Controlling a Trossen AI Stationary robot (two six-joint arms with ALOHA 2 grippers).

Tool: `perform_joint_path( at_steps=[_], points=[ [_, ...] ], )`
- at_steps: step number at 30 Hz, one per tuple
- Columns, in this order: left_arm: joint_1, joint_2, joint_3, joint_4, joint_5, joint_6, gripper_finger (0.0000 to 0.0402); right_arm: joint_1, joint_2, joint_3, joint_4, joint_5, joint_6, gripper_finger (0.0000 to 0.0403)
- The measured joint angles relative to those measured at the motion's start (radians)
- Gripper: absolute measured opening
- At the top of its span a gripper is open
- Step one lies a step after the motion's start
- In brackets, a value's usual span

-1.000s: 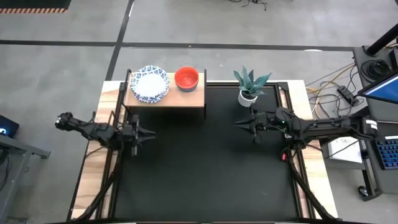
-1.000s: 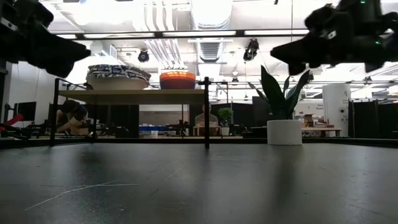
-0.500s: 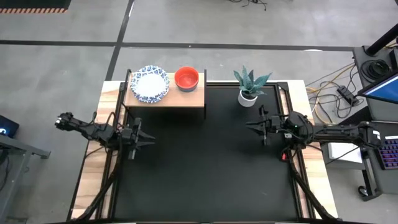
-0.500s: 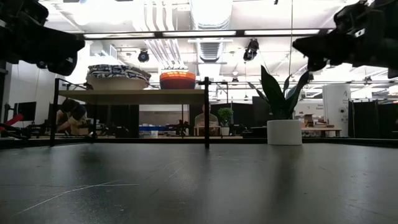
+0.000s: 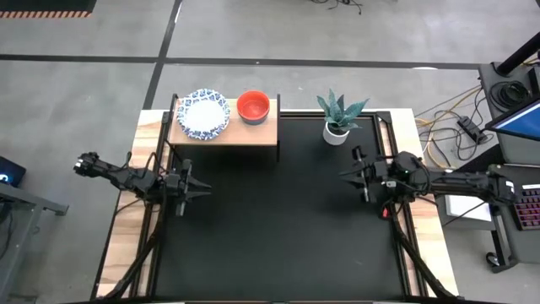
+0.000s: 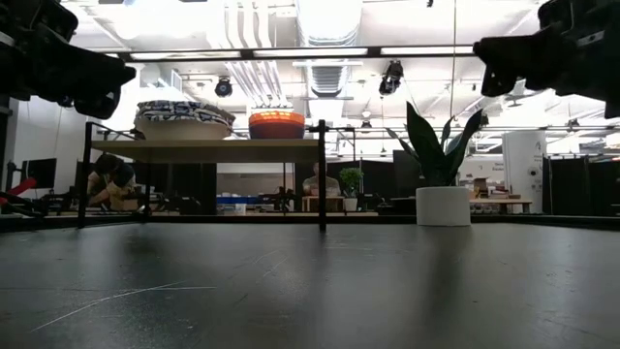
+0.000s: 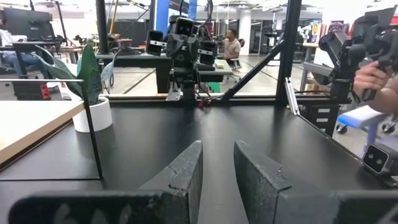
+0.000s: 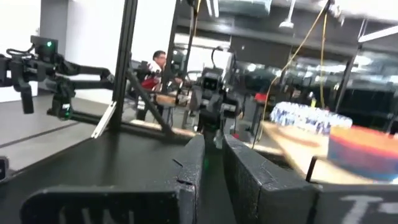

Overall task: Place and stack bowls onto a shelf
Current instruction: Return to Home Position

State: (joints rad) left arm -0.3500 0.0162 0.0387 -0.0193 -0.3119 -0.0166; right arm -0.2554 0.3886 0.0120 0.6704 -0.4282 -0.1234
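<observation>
Pulled right gripper [image 5: 345, 176] farther right of shelf [image 5: 253, 133], clear of stacked bowls [image 5: 203, 113]; left gripper [image 5: 201, 192] waiting near shelf's front-left corner. Both finger pairs narrowly parted, empty: homing, job apparently done.

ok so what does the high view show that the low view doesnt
Only the high view: the white centre of the top patterned bowl, the inside of the red bowl, and both arms whole, with the left gripper and right gripper at opposite sides of the black table. Only the low view: the dark legs under the shelf, the gap beneath it, and people in the room behind. Both: the shelf, the bowls on it and the potted plant.
</observation>
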Motion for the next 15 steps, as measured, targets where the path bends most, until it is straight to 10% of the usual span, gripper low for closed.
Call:
perform_joint_path(
  at_steps=[15],
  points=[
    [0.000,0.004,0.000,-0.001,0.000,0.000,0.0074,-0.001,-0.079,-0.001,-0.168,0.152,0.011,0.0034]
  ],
)
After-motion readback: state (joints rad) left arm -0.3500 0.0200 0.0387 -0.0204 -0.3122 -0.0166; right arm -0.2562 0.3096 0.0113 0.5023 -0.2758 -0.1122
